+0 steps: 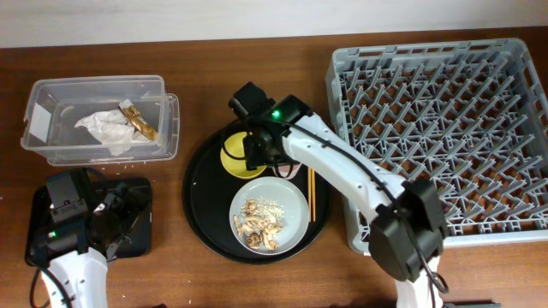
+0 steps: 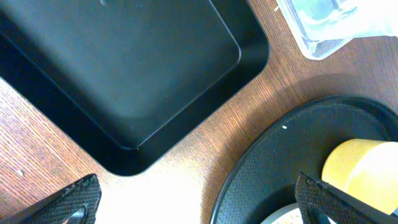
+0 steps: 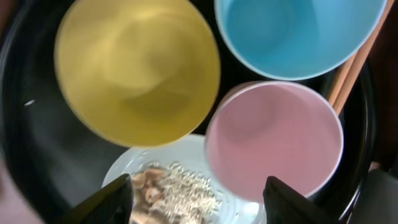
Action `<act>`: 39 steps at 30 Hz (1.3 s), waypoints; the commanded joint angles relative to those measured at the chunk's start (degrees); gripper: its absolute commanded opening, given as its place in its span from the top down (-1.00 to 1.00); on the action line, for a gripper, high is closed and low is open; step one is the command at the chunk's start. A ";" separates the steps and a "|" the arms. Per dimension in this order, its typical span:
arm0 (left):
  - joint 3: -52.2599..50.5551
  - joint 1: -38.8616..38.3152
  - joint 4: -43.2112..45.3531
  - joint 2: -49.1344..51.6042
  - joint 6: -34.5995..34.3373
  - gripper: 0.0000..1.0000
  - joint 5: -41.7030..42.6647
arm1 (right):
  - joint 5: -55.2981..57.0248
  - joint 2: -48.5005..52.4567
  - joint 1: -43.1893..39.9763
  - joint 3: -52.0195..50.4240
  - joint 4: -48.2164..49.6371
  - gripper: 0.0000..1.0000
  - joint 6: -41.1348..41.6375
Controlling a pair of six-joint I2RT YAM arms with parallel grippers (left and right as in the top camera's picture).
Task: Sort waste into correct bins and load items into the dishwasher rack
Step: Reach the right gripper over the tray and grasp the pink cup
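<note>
A brown wooden table (image 1: pixel 257 51) is holding everything. A big grey rack (image 1: pixel 428 50) is sitting on the right side. A clear box (image 1: pixel 94 82) is sitting at the top left. A crumpled white napkin (image 1: pixel 104 130) and a small brown-and-gold wrapper (image 1: pixel 139 122) are lying inside it, side by side.

A flat black tray (image 1: pixel 141 192) is lying just below the box. The left gripper (image 1: pixel 116 210) is hanging over this tray. In the left wrist view its two fingers (image 2: pixel 74 199) are showing at the bottom corners, spread wide apart, and nothing is sitting between them.

A round black tray (image 1: pixel 201 197) is lying in the middle of the table. A yellow bowl (image 1: pixel 233 156) is sitting at its top. A pale round plate (image 1: pixel 291 205) is sitting below the bowl, and brown food scraps (image 1: pixel 259 224) and white rice are lying on it. Thin wooden chopsticks (image 1: pixel 312 192) are lying just right of the plate.

The right gripper (image 1: pixel 265 154) is hanging over the round tray, beside the bowl. Its camera is looking down on the bowl, a blue cup (image 3: pixel 298 31) and a pink cup (image 3: pixel 273 137), all standing close together. The pink cup is sitting beyond its partly closed fingers (image 3: pixel 109 202), and they are not touching it.
</note>
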 commanded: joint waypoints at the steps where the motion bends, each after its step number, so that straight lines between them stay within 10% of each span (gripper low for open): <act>1: -0.02 0.35 -0.07 -0.02 -0.57 -0.98 0.22 | 4.11 1.25 0.24 1.01 -0.02 -0.21 3.32; 26: -0.02 0.35 -0.07 -0.02 -0.57 -0.98 0.22 | 4.72 6.01 0.31 0.92 2.32 0.36 3.32; 39: -0.02 0.35 -0.07 -0.02 -0.57 -0.98 0.22 | 4.92 6.03 0.31 0.90 2.10 0.32 3.30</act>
